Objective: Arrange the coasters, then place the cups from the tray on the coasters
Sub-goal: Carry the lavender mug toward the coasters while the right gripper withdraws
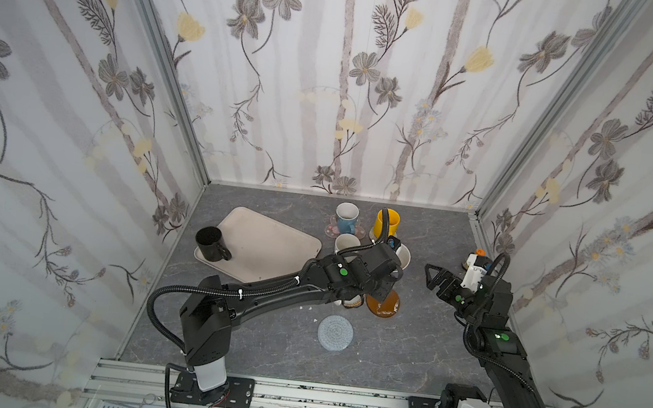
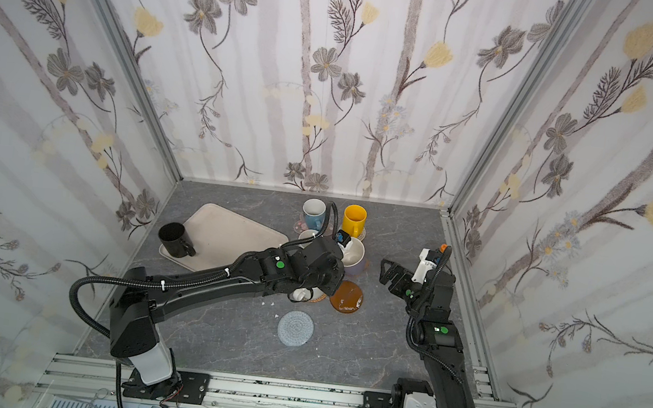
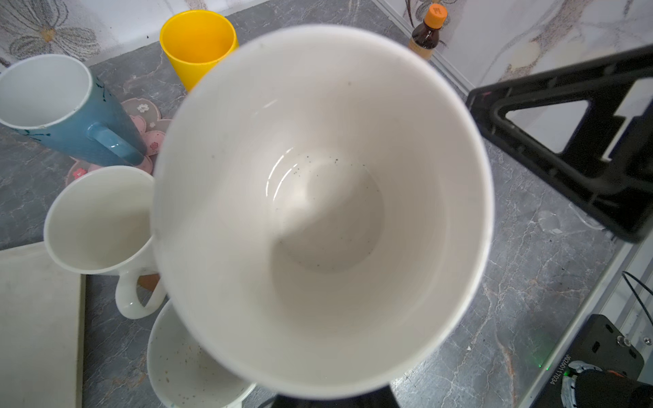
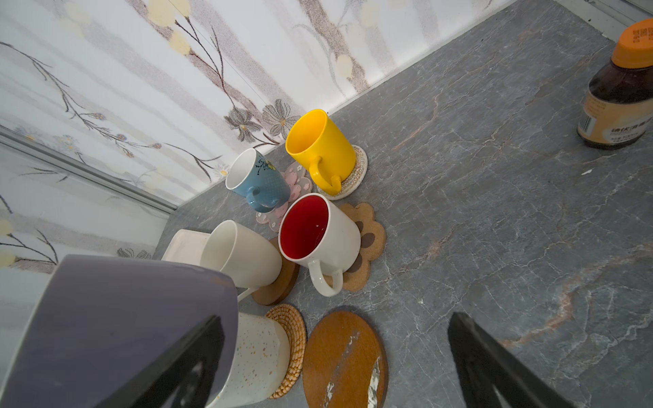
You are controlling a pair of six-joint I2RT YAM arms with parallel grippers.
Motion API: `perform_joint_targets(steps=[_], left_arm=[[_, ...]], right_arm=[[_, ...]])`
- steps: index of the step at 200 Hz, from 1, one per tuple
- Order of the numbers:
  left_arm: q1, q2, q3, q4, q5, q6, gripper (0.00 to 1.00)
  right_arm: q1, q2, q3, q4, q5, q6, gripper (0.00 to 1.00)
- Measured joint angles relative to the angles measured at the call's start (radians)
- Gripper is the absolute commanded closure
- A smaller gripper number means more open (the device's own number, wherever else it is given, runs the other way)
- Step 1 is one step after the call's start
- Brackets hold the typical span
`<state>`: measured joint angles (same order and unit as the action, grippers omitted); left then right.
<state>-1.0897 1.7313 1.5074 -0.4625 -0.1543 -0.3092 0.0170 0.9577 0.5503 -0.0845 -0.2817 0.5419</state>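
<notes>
Nearest, the grey woven coaster [image 1: 336,334] lies bare on the counter [image 1: 403,356]. Just beyond it one brown wooden disc [image 4: 344,360] is also bare, beside the tan rattan coaster [image 4: 293,339], which already carries a speckled white mug [image 4: 258,356]. The left end effector [image 1: 392,272] is pressed together on the lavender mug [image 4: 123,318], which looks lifted clear of the counter close to that bare disc; whether it hangs squarely over the disc cannot be told. The mug is wide-mouthed and tapering, glossy lavender outside and white inside [image 3: 318,212], with dark specks on its floor. The right end effector [image 1: 431,276] stands spread and holds nothing, just beside the group. To the left, the black mug [image 1: 211,244] still sits on a corner of the cream tray [image 1: 265,248], otherwise cleared. Farther back, a plain white mug [image 4: 240,250] rests on the second wooden disc [image 4: 282,282], and the white mug with the red inside [image 4: 318,236] on the brown paw coaster [image 4: 367,240]. Farthest, the light blue mug [image 4: 258,183] stands on the pink blossom coaster [image 4: 296,183] and the yellow mug [image 4: 321,148] on the white woven coaster [image 4: 357,169]. By my reckoning five cups are placed, one is in transit and one remains.
</notes>
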Motion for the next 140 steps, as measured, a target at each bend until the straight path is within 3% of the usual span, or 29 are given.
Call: perform_joint_targets(steps=[140], left_arm=[[-0.031, 0.136, -0.089, 0.063, 0.032, -0.04, 1.0]], right_arm=[[-0.045, 0.016, -0.041, 0.024, -0.069, 0.019, 0.0]])
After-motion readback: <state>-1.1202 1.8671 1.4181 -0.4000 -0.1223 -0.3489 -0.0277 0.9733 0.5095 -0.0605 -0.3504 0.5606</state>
